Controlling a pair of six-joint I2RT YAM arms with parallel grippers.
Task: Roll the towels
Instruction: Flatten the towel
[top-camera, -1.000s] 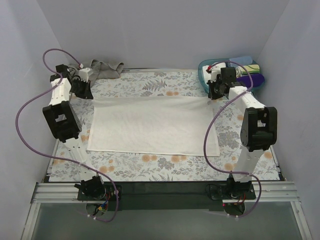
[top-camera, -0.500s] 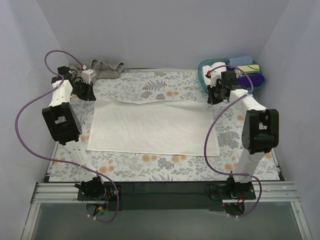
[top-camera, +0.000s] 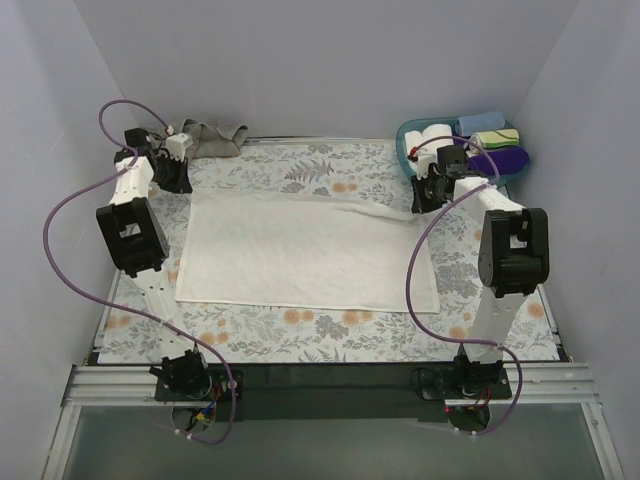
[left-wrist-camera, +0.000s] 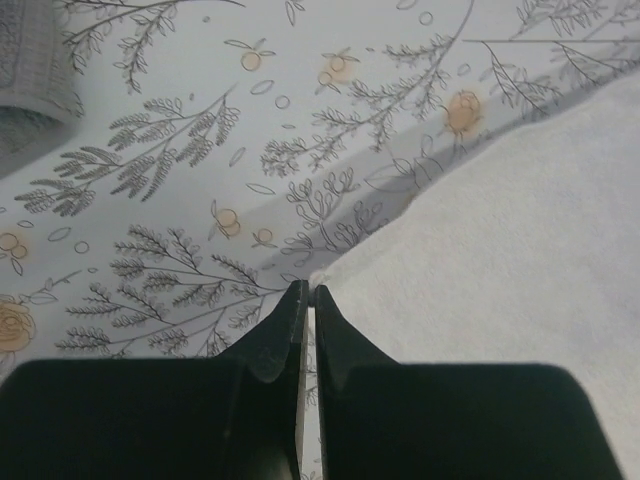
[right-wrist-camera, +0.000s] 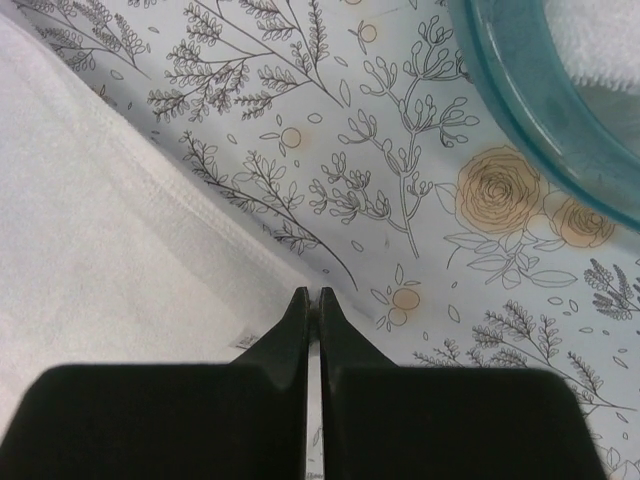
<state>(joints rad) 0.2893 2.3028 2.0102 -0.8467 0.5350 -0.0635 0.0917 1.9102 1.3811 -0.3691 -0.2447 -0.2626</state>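
Left arm and right arm: both had white links, boxy black joint housings and looping purple cables. Fingers were black and tapered.

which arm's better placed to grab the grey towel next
Left. The grey towel lies crumpled at the far left, just beyond the left gripper, which pinches the far left corner of the white towel. The right gripper is far off on the right beside the teal basket, holding the other far corner.
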